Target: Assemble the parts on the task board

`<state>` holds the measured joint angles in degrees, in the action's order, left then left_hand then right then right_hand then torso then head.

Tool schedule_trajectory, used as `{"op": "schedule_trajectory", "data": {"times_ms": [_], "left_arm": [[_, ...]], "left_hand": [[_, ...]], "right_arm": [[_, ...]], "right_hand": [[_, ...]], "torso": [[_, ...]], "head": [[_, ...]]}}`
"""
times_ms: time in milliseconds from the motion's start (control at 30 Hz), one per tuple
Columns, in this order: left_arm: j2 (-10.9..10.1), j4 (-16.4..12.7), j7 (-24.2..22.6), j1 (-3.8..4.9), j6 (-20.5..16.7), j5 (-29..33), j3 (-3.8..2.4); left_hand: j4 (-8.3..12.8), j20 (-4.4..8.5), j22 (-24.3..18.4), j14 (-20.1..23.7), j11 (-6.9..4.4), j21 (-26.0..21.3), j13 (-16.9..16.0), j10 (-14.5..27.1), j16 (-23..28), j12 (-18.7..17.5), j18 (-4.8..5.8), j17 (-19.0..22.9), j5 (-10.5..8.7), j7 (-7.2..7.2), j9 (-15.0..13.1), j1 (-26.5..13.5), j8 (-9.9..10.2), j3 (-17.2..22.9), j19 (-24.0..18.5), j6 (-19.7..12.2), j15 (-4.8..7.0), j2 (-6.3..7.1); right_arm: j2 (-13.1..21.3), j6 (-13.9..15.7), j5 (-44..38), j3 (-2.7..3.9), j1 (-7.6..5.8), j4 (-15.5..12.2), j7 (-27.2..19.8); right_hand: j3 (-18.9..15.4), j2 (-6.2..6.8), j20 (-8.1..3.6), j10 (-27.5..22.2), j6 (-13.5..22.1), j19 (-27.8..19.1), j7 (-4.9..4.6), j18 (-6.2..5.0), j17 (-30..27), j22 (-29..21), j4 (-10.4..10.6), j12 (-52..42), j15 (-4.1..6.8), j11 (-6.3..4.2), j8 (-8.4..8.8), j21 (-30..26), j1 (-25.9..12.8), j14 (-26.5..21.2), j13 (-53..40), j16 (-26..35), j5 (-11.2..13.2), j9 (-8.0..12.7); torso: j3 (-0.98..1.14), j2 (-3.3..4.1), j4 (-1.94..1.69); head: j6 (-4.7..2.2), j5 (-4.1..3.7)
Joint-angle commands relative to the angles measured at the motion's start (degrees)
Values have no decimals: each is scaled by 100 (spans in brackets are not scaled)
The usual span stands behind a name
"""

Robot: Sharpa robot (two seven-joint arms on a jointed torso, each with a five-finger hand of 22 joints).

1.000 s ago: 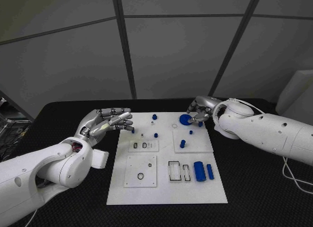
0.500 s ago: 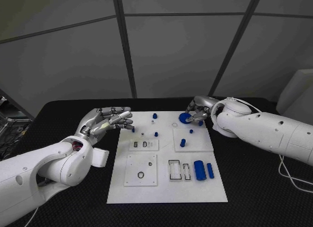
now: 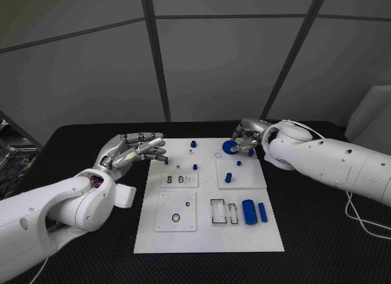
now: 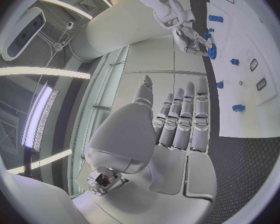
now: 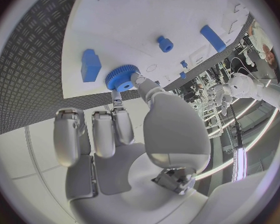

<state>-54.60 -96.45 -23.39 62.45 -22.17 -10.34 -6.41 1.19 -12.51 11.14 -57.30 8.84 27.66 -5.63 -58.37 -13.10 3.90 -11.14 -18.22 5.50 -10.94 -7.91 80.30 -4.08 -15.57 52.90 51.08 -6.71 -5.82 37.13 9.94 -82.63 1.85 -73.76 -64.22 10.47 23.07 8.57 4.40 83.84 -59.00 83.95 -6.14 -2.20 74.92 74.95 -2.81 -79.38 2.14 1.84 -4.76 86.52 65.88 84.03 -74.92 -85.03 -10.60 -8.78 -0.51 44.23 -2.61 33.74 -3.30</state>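
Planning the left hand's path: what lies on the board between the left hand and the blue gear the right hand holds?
In the head view, between the left hand and the blue gear stands a small blue peg on the white task board.

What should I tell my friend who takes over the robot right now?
Right hand pinches the blue gear over the far right part of the white board.
Left hand holds nothing, fingers apart, at the board's far left edge.
Two blue bars lie near the front right by open slots; small blue pegs sit mid-board.
Left: seat the gear, then the bars.
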Motion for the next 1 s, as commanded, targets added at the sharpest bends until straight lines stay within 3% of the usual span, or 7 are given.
{"op": "schedule_trajectory", "data": {"times_ms": [33,200,367,633,800,1000], "left_arm": [[6,-3,14,7,50,-27,-6],[0,6,16,7,60,-27,-6],[-9,57,21,7,92,-27,-6],[-24,85,18,8,101,-27,-6],[-23,91,16,8,100,-27,-6],[-12,98,14,8,102,-27,-6]], "left_hand": [[36,-12,-6,25,-8,-29,9,51,6,-37,76,-6,-29,-7,-6,2,22,9,-34,-29,-3,-56],[46,-12,-7,26,-8,-29,10,58,5,-35,75,-13,-32,-7,-6,9,23,11,-33,-31,-3,-66],[99,-11,-14,31,-13,-26,14,71,8,-28,75,-40,23,-2,-10,56,24,34,-30,-32,0,-128],[105,-11,-15,32,-14,-26,14,72,8,-27,75,-43,29,-1,-10,59,24,34,-30,-32,0,-131],[106,-11,-15,32,-14,-26,14,73,8,-27,75,-44,27,-1,-10,58,24,32,-30,-32,0,-130],[109,-11,-16,33,-13,-26,14,73,9,-26,75,-47,19,-1,-11,55,25,27,-30,-33,0,-126]], "right_arm": [[-7,7,-53,-13,21,-14,-17],[25,332,-101,-13,28,-105,-69],[94,635,-161,-11,30,-295,-24],[226,941,-431,-3,28,-879,54],[181,1061,-900,1,25,-1168,128],[-74,1069,-1302,1,24,-1146,215]], "right_hand": [[72,-110,-55,14,-122,103,35,39,659,684,-13,-33,64,-70,-52,23,23,403,-398,-49,-47,-47],[198,-144,-98,54,-283,158,77,58,751,772,-45,-89,103,-110,-52,59,16,425,-460,-96,-310,-81],[220,-150,-104,68,-297,174,79,63,769,797,-31,-108,107,-114,-33,70,-21,430,-480,-106,-353,-84],[236,-119,-108,67,-294,184,80,67,763,814,-49,-104,109,-118,-8,76,-30,428,-476,-102,-373,-84],[235,-92,-109,67,-298,197,80,72,774,835,-56,-104,109,-117,1,85,-42,430,-477,-108,-375,-85],[232,-70,-109,67,-303,197,79,72,767,836,-58,-101,110,-115,9,85,-55,429,-474,-104,-369,-87]], "torso": [[1,-2,-2],[-2,-5,7],[1,-1,2],[-5,-5,-1],[-13,-4,-5],[-11,1,-10]], "head": [[1,8],[-11,21],[-36,37],[-26,47],[-22,54],[-11,83]]}}
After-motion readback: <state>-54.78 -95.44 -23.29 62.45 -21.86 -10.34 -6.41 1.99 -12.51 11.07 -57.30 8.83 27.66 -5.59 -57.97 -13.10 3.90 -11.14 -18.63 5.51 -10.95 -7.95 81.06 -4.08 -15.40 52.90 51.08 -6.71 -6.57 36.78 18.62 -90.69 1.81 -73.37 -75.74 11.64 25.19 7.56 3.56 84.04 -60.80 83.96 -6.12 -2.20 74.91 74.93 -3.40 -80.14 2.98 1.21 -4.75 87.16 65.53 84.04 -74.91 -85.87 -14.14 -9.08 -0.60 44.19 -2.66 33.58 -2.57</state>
